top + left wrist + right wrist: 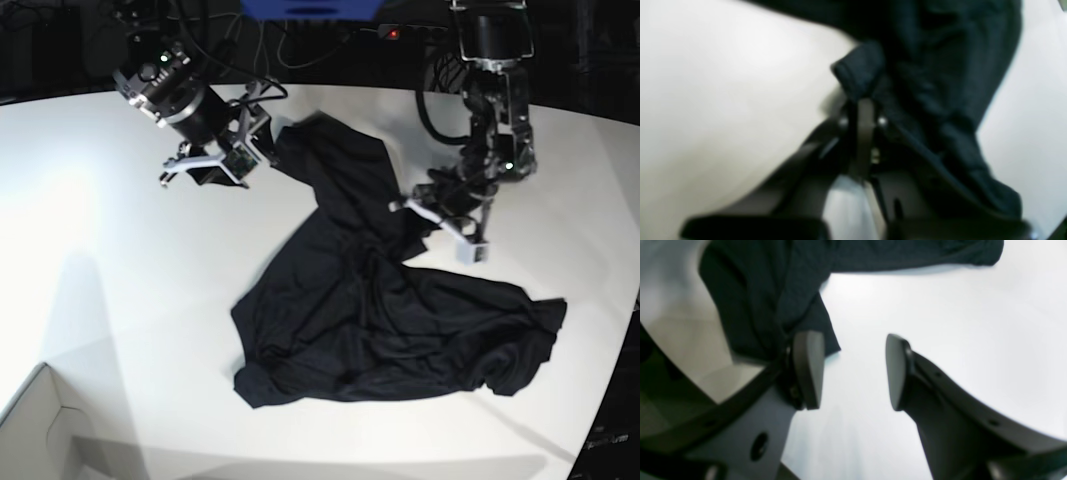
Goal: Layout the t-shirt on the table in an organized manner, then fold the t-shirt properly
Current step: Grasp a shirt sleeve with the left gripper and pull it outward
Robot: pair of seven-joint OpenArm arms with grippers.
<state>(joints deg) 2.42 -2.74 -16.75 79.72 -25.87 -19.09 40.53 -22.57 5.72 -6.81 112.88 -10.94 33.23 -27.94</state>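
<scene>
The black t-shirt [380, 310] lies crumpled across the middle of the white table [120, 260], with one part stretching up toward the far edge. My left gripper [418, 200] is at the shirt's upper right edge. In the left wrist view its jaws [863, 103] are shut on a fold of the t-shirt [940, 83], which bunches just above the fingertips. My right gripper [265, 145] is at the shirt's upper left tip. It is open [853, 371], with bare table between its pads, and the t-shirt [766, 300] lies below and beyond its left finger [808, 370].
A pale open box corner [40, 430] sits at the near left edge of the table. Cables and dark equipment [330, 40] run behind the far edge. The table's curved edge [615, 370] drops off at the right.
</scene>
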